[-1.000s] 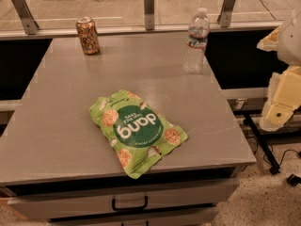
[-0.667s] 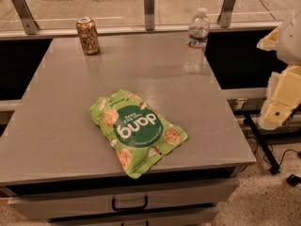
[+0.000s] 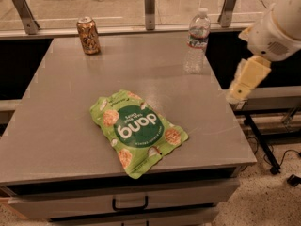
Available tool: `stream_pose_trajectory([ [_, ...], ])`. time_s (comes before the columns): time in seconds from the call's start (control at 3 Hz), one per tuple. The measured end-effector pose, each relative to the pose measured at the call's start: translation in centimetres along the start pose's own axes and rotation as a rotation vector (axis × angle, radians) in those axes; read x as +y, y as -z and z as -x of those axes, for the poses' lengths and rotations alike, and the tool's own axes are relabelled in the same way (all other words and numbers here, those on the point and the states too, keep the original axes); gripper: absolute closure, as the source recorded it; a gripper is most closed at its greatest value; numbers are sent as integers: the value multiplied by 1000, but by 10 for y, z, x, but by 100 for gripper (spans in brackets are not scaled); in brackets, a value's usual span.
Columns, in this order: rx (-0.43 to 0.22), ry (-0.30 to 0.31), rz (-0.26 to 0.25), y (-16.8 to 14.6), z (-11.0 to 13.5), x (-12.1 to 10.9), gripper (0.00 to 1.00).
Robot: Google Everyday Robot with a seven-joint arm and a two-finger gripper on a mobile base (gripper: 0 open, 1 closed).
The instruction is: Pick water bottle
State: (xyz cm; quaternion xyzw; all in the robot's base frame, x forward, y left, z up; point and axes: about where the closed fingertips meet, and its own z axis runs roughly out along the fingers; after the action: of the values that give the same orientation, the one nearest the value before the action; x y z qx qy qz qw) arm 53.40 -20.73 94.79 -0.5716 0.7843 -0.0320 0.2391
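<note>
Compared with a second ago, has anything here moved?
The gripper has swung left, toward the right edge of the table and nearer the water bottle, touching nothing. The water bottle, the brown-gold drink can and the green dang snack bag stayed where they were.

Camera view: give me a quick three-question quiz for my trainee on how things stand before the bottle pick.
1. Fill in: the claw hangs beyond the table's ____ edge, as pictured.
2. True or false: the water bottle stands upright near the table's far right corner, apart from the claw.
3. Which thing lies nearest the table's front edge? A: drink can. B: green snack bag. C: water bottle.

Key
1. right
2. true
3. B
</note>
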Motion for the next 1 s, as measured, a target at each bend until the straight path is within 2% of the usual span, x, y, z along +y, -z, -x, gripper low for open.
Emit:
stream_pose_trajectory([
  [0.33,-109,-27,-103,-31,18,-48,0],
  [0.67,-248,-80,-186,-54,33,-92,0],
  [1.0,-391,-155,-189,-79,44,-123,0],
])
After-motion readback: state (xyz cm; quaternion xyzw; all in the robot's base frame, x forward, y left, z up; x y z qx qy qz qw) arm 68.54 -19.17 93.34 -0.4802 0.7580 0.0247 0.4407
